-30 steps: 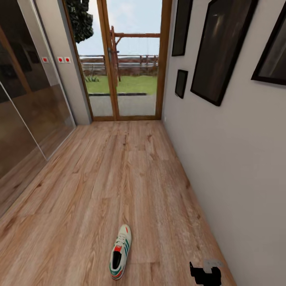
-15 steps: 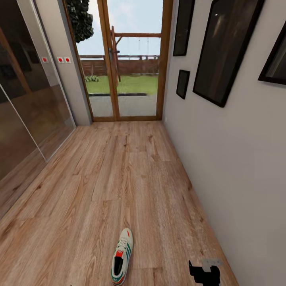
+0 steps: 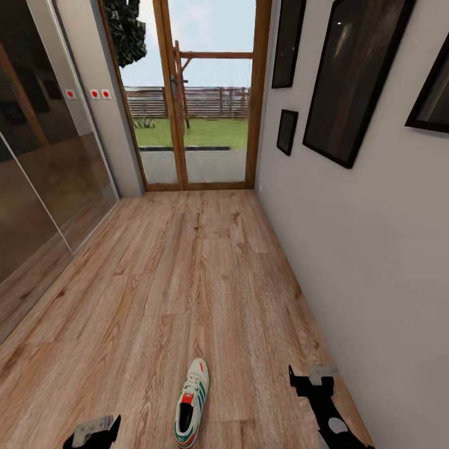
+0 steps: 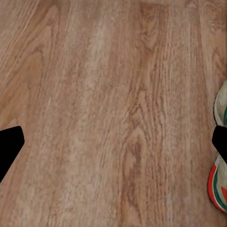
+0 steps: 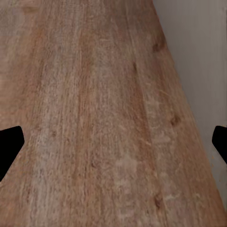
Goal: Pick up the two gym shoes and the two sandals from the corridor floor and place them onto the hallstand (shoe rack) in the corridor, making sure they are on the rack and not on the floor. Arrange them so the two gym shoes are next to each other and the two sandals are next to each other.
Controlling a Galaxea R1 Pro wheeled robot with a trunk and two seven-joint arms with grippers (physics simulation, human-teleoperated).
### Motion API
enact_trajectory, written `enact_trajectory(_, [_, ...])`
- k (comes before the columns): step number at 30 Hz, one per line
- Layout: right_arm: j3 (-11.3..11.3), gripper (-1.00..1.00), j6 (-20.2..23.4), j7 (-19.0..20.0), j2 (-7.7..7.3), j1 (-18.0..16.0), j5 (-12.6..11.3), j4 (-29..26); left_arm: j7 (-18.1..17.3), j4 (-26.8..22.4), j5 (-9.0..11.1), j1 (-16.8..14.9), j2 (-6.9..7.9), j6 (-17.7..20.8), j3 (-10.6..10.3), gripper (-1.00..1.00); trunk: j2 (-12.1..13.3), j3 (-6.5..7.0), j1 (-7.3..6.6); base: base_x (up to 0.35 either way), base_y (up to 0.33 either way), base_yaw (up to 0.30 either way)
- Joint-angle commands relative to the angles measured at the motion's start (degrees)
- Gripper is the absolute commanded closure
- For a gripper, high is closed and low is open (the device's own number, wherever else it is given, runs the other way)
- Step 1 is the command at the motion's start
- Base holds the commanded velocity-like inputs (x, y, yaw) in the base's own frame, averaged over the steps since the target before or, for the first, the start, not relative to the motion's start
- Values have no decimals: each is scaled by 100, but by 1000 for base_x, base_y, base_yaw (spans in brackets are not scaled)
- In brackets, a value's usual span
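One gym shoe (image 3: 191, 402), white with green stripes and a red-orange tongue label, lies on the corridor floor (image 3: 206, 268) close in front of me, toe pointing away. In the left wrist view the gym shoe's (image 4: 220, 184) side shows beside one fingertip. My left gripper (image 3: 95, 430) hovers low to the shoe's left, open over bare planks (image 4: 113, 142). To the shoe's right, near the wall, my right gripper (image 3: 310, 377) is open with only floor between its fingers (image 5: 113, 144). The sandals and the hallstand are out of view.
A grey wall (image 3: 386, 280) with dark picture frames (image 3: 349, 81) runs along the right. Mirrored sliding panels (image 3: 37, 187) line the left. A wood-framed glass door (image 3: 193, 125) closes the far end. Open flooring stretches ahead.
Both arms have come forward: the right gripper has risen higher in the head view and the left gripper has appeared at the bottom left. The shoe lies as before.
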Motion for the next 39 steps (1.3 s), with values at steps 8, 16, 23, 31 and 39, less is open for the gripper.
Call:
enact_trajectory(8, [305, -100, 551, -25, 14, -4, 47, -980, -39, -28, -382, -537, -27, 723, 16, -100, -2, -5, -1, 0, 0, 0])
enact_trajectory(16, [368, -100, 1339, -20, 14, -5, 39, -1807, -36, -16, -670, -707, -71, 903, 25, -100, -2, -5, -1, 0, 0, 0])
enact_trajectory(23, [378, -100, 1652, 73, 3, 1, 32, -2243, -37, 17, -720, -728, -76, 921, 34, -100, -2, -5, -1, 0, 0, 0])
enact_trajectory(31, [370, -100, 1722, 245, -45, 3, 24, -2338, -43, 21, -715, -708, -76, 890, 36, -100, -2, -5, -1, 0, 0, 0])
enact_trajectory(39, [371, -100, 1728, 273, -53, 3, 31, -2337, -44, 0, -727, -698, -73, 880, 33, -100, -2, -5, -1, 75, 0, 0])
